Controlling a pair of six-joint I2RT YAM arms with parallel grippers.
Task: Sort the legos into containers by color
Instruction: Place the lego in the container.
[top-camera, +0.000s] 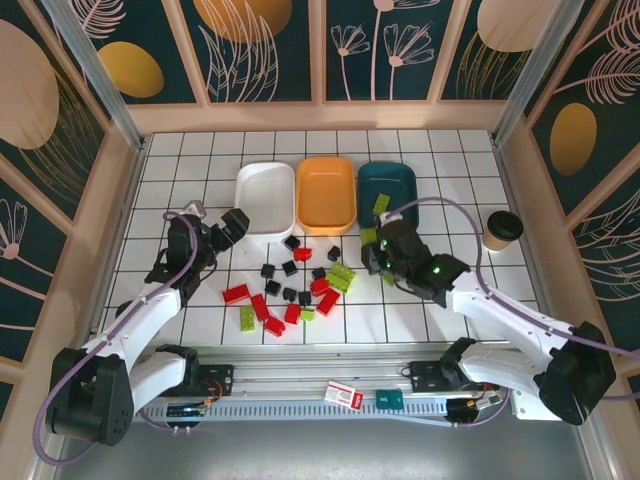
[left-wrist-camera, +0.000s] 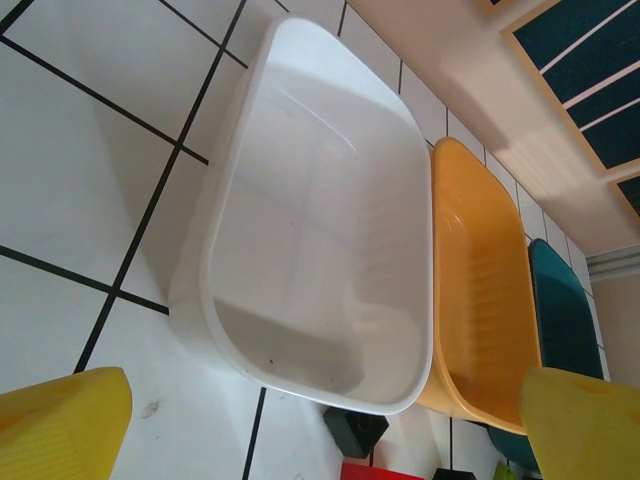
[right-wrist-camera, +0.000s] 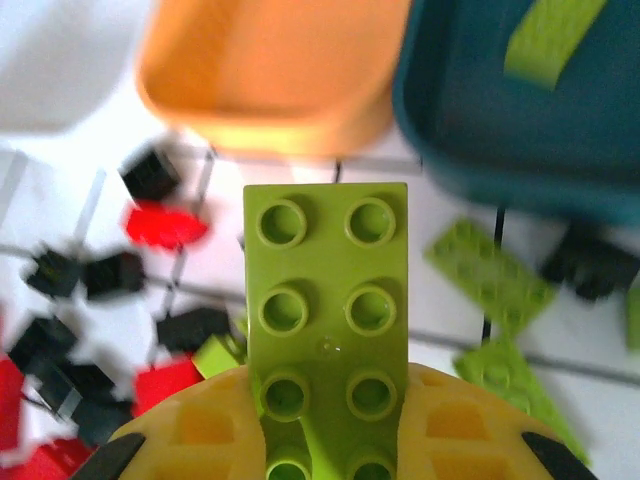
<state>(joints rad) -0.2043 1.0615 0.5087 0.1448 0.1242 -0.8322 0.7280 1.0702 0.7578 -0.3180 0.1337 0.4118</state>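
Note:
My right gripper (right-wrist-camera: 327, 425) is shut on a lime-green two-by-four brick (right-wrist-camera: 327, 285), held above the table in front of the dark teal tray (right-wrist-camera: 500, 120), which holds a green brick (right-wrist-camera: 552, 40). In the top view that gripper (top-camera: 372, 252) sits just below the teal tray (top-camera: 400, 185). My left gripper (left-wrist-camera: 320, 440) hangs open with nothing between its fingers, just left of the white tray (left-wrist-camera: 200, 280). The orange tray (top-camera: 326, 195) stands between the other two. Red, green and black legos (top-camera: 290, 290) lie scattered mid-table.
A paper cup with a black lid (top-camera: 502, 229) stands at the right. Flat green plates (right-wrist-camera: 490, 275) lie on the table under the right gripper. A black brick (left-wrist-camera: 355, 432) sits by the white tray's near rim. Wooden walls frame the table.

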